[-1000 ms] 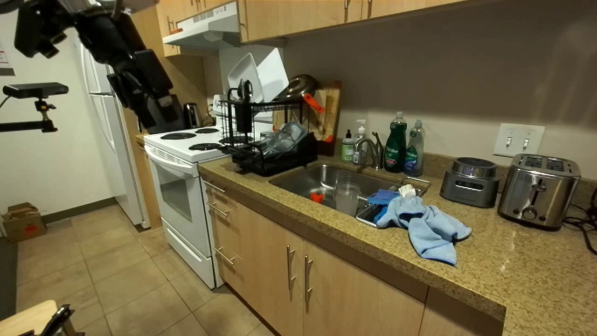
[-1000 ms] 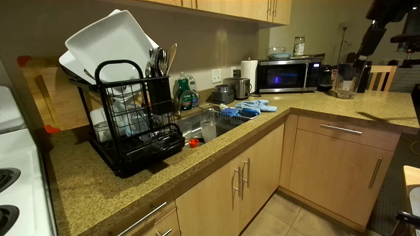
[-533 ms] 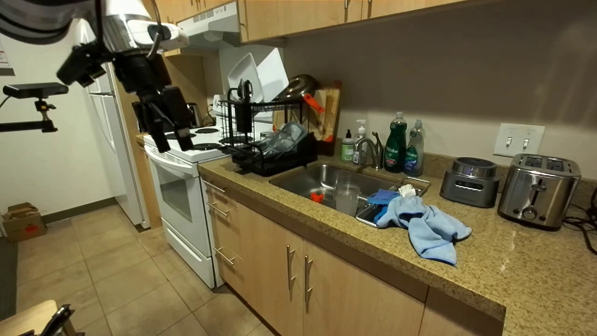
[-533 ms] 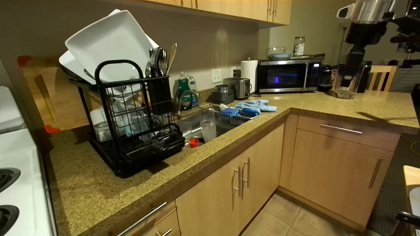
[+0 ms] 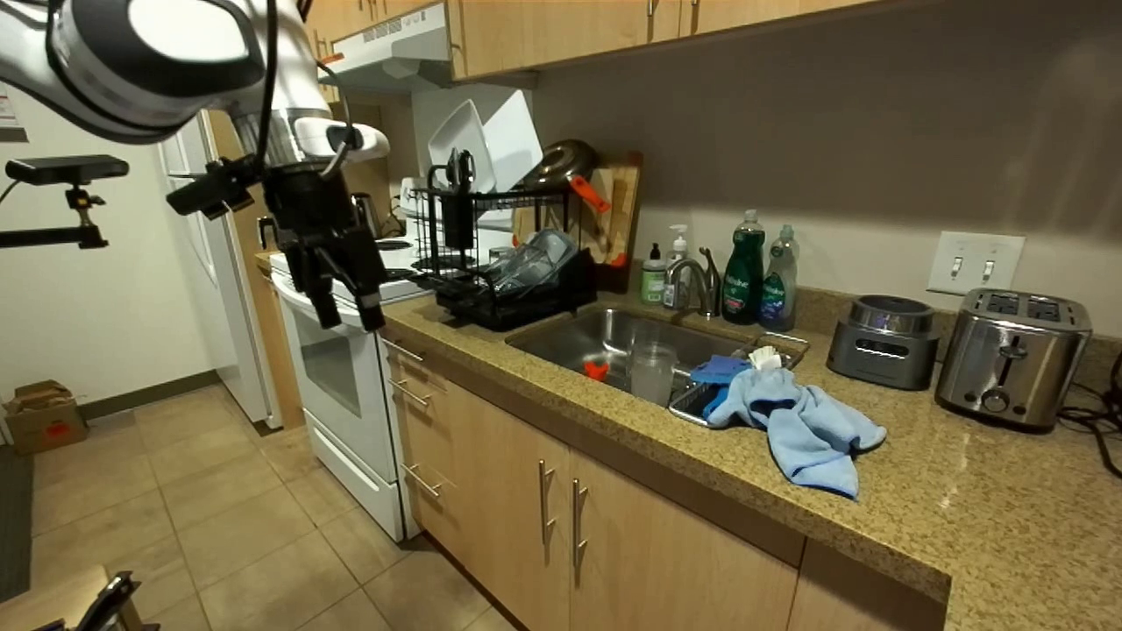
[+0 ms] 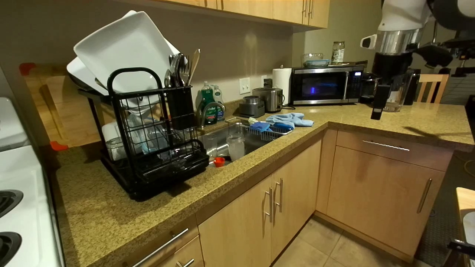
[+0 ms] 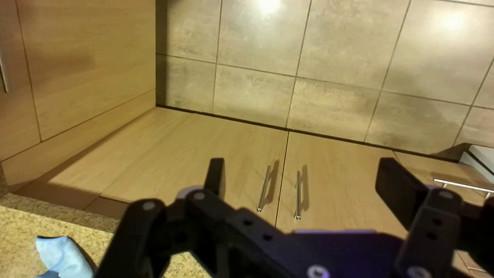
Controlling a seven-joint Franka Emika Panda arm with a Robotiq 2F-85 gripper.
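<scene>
in an exterior view, the surface point(image 5: 973, 499) carries a dish rack point(image 5: 517, 300) mid-frame, blue cloth point(image 5: 811, 429) lower right, toaster point(image 5: 1008, 364) far right.

The robot arm point(image 5: 298, 81) has a rounded white shell, a broad black band point(image 5: 110, 53) around an oval white cap point(image 5: 189, 29), and a bare silver metal collar point(image 5: 285, 137). Beside the collar are a white lobe point(image 5: 372, 145) with a black oval inset point(image 5: 336, 134), a thick black cable point(image 5: 270, 70) and a thinner dark cable point(image 5: 347, 112); lower than the collar, opposite the lobe, a boxy black camera housing point(image 5: 215, 188). Below the collar is a matte black gripper point(image 5: 349, 319): blunt, square-ended fingers point(image 7: 397, 193), dark linkages with round grey screw heads point(image 7: 198, 195), and a purple-tinted base point(image 7: 343, 253) with bright screws point(image 7: 318, 271).
</scene>
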